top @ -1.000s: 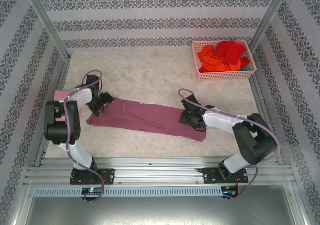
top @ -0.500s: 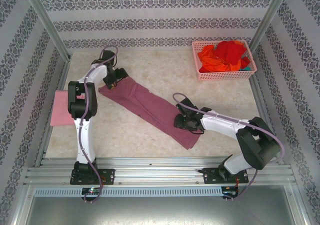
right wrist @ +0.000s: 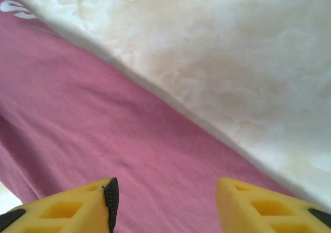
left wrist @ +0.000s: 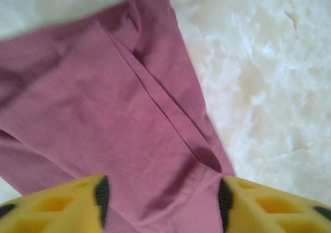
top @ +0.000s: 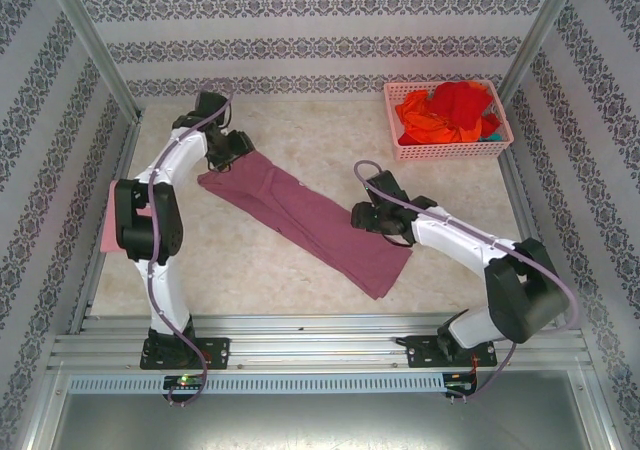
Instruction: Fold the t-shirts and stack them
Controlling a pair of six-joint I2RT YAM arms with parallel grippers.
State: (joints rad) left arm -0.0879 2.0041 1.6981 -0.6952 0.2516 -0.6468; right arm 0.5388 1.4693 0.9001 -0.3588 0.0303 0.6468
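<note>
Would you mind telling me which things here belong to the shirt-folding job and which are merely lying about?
Part of the job:
maroon t-shirt, a long strip on the table
light pink t-shirt, at the table's left edge
red t-shirt and orange t-shirt, heaped together

Just there:
pink lattice basket holding that heap
metal frame rail

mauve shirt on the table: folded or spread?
Folded lengthwise: the dusty mauve cloth t-shirt lies as a narrow diagonal strip, and an overlapping layer edge runs along it.
</note>
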